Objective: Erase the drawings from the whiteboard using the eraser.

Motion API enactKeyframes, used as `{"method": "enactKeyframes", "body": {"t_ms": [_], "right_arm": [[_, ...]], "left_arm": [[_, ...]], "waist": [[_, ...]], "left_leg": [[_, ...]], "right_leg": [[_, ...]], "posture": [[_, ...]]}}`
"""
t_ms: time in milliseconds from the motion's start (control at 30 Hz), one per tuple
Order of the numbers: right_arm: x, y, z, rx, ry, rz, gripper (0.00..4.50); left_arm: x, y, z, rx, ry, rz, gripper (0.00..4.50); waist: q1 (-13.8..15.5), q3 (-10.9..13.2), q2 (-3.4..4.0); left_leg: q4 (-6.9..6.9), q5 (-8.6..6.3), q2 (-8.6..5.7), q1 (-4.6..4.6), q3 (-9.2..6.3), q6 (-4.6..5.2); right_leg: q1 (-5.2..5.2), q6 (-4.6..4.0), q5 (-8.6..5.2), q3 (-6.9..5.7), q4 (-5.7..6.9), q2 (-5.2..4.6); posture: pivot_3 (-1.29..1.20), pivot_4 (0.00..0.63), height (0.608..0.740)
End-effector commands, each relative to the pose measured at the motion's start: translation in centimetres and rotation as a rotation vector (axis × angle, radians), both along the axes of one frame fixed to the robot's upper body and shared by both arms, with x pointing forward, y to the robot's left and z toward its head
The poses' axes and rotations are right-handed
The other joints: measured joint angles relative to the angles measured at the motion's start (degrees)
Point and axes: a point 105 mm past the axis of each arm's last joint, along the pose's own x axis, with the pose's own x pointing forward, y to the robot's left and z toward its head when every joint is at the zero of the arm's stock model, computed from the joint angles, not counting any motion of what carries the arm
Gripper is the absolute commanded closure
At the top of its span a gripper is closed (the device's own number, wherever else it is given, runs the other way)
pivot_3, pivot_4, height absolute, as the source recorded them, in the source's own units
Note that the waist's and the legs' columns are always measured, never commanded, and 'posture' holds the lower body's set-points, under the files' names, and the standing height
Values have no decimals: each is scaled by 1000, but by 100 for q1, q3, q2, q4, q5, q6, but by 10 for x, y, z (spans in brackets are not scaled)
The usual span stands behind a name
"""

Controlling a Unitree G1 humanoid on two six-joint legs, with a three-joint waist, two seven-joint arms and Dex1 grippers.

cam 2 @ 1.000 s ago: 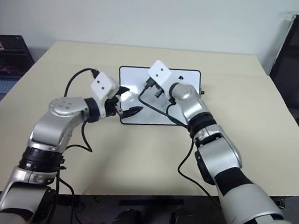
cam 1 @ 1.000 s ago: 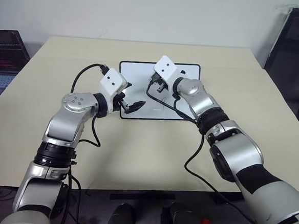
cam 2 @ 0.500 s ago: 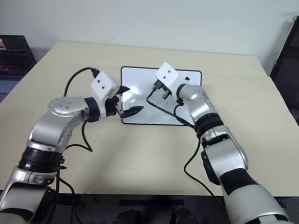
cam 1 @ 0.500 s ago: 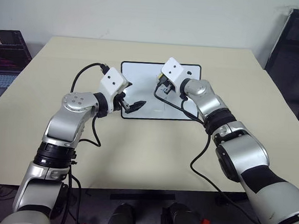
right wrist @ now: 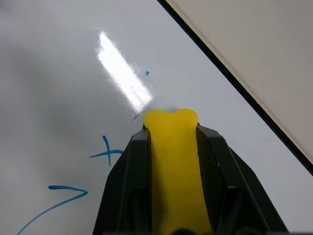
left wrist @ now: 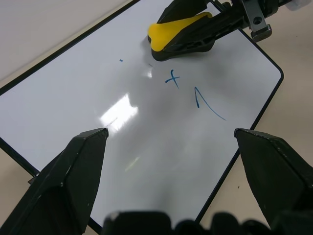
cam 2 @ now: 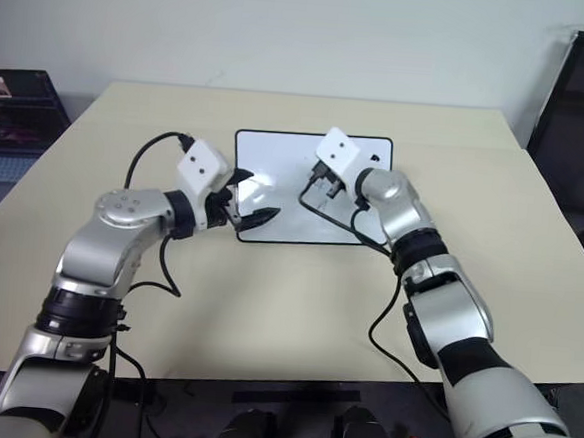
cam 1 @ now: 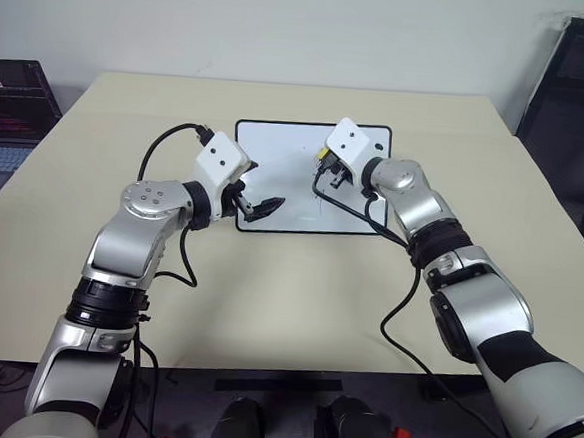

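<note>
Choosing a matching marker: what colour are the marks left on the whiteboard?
Blue marks, clearest in the left wrist view.

Whiteboard [cam 1: 275, 178] on table [cam 1: 268, 277], eraser [left wrist: 178, 32] above its drawings [left wrist: 195, 93].

Eraser [right wrist: 173, 166] underside hidden between jaws; whiteboard [left wrist: 73, 98] corners cropped.

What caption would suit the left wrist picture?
Yellow eraser, clamped in the right tool, sits on the whiteboard beside a blue cross.
</note>
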Motion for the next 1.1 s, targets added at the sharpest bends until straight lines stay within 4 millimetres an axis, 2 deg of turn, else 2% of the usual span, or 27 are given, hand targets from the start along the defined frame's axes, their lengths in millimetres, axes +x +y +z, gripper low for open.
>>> {"method": "enactKeyframes", "body": {"t_ms": [33, 233, 400, 600, 867, 1100], "right_arm": [[-1, 16, 11, -5, -36, 23, 3545], [-5, 40, 20, 14, -74, 61, 3545], [-6, 50, 35, 47, -112, 69, 3545], [-5, 54, 45, 60, -135, 52, 3545], [-3, 51, 21, -1, -52, 31, 3545], [3, 32, 13, 16, 4, -25, 3545]], "left_arm": [[-3, -1, 16, 8, -65, -4, 0], [-5, 2, 14, 6, -65, 12, 0], [-6, 4, 11, 7, -62, 21, 0], [-7, 5, 10, 9, -61, 22, 0], [-7, 4, 8, 14, -58, 19, 0], [-6, 2, 8, 12, -58, 9, 0]], "waist": [[-8, 0, 0], [-66, 1, 1], [-27, 4, 2], [-17, 6, 2], [-17, 7, 3], [-17, 7, 2]], "left_leg": [[0, 0, 0, 0, 0, 0], [-9, 0, 9, 3, 2, 0], [-12, -1, 5, -4, -2, 0], [-15, -1, 2, -7, -6, 0], [-17, -1, 2, -7, -4, 0], [-15, -1, 2, -6, -6, 0]], "right_leg": [[0, 0, 0, 1, 0, 0], [-7, -1, 0, 6, 0, 5], [-8, -2, -1, 3, -6, 2], [-9, -3, -2, -1, -12, -1], [-9, -4, -2, 1, -12, -1], [-9, -4, -2, -1, -10, -1]], "posture": [[0, 150, 740], [0, 150, 740], [0, 150, 740], [0, 150, 740], [0, 150, 740], [0, 150, 740]]}}
